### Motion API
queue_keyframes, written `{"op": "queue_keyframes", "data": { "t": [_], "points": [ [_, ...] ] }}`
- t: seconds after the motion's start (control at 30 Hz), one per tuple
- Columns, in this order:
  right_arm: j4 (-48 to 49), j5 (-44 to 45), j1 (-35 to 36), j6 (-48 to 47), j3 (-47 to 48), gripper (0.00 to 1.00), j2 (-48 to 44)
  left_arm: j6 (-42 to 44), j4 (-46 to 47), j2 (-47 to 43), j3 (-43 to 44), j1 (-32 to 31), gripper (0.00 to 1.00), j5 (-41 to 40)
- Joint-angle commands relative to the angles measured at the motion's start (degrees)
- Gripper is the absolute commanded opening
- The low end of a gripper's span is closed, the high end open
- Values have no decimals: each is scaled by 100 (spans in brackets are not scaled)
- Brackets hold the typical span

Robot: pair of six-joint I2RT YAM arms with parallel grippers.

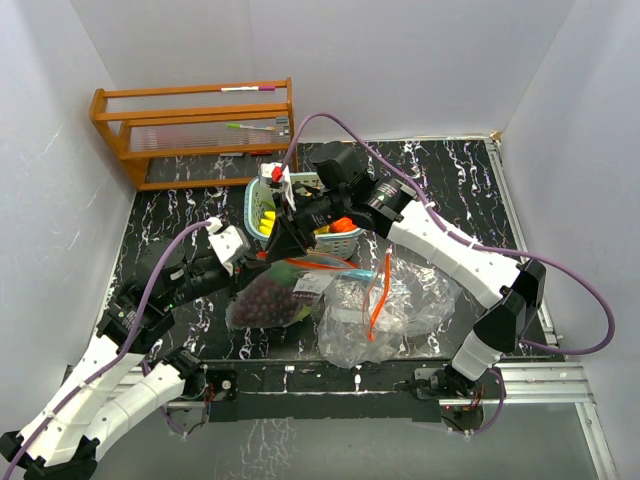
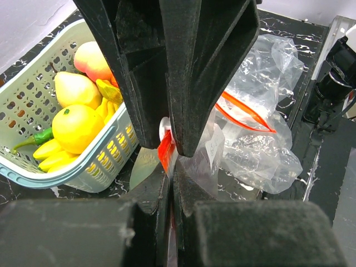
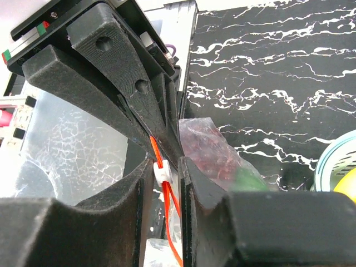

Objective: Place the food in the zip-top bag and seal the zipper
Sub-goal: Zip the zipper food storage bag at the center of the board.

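Observation:
The zip-top bag (image 1: 265, 300) hangs from my left gripper at front centre with purple grapes (image 3: 208, 147) and a green fruit (image 3: 245, 181) inside. My left gripper (image 2: 169, 169) is shut on the bag's orange zipper strip (image 2: 167, 154) at its upper end (image 1: 262, 253). My right gripper (image 3: 166, 167) reaches in from the right (image 1: 283, 232), jaws narrow but open. The white slider (image 3: 163, 173) sits between them against one finger, a small gap to the other. More food fills the basket (image 2: 83, 178): a lemon (image 2: 78, 128), a peach (image 2: 92, 58), bananas (image 2: 50, 153).
A second, crumpled clear bag (image 1: 380, 305) with an orange zipper lies right of the filled bag. A wooden rack (image 1: 195, 130) stands at the back left against the white wall. White walls enclose the black marbled tabletop (image 1: 450, 190).

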Motion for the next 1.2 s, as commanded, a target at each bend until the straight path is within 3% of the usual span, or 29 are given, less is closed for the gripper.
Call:
{"op": "queue_keyframes", "data": {
  "t": [0.0,0.2,0.8,1.17],
  "points": [
    [389,117,-8,23,136,23,-217,-40,394,-114,30,15,0,72],
    [343,269,-9,-51,13,18,-295,-69,421,-237,82,15,0,-251],
    [276,721,-43,-134,-562,17,-515,-260,608,-479,330,15,0,-956],
    [399,1554,-57,-34,-692,17,-762,-255,487,-530,601,15,0,-1159]
  ]
}}
